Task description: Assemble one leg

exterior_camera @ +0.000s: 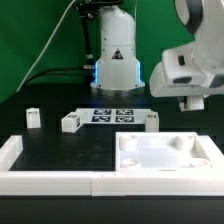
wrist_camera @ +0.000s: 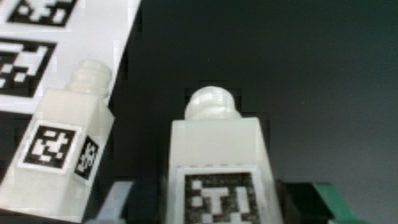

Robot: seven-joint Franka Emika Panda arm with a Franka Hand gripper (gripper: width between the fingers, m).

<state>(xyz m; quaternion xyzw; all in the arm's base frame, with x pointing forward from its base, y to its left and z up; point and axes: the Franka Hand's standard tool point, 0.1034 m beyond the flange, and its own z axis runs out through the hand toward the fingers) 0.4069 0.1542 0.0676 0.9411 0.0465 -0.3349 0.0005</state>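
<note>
The leg [wrist_camera: 217, 150], a white post with a rounded tip and a black-and-white square tag on its face, sits between the fingers [wrist_camera: 114, 200] of the gripper [wrist_camera: 217, 192]. The jaws are closed on the post. A second leg [wrist_camera: 68, 130] is just beside it, by the marker board [wrist_camera: 54, 40]. In the exterior view the arm [exterior_camera: 185, 65] bends down from the upper right of the frame, over the tabletop [exterior_camera: 165, 160]. The tags carry block patterns only, with no readable words.
</note>
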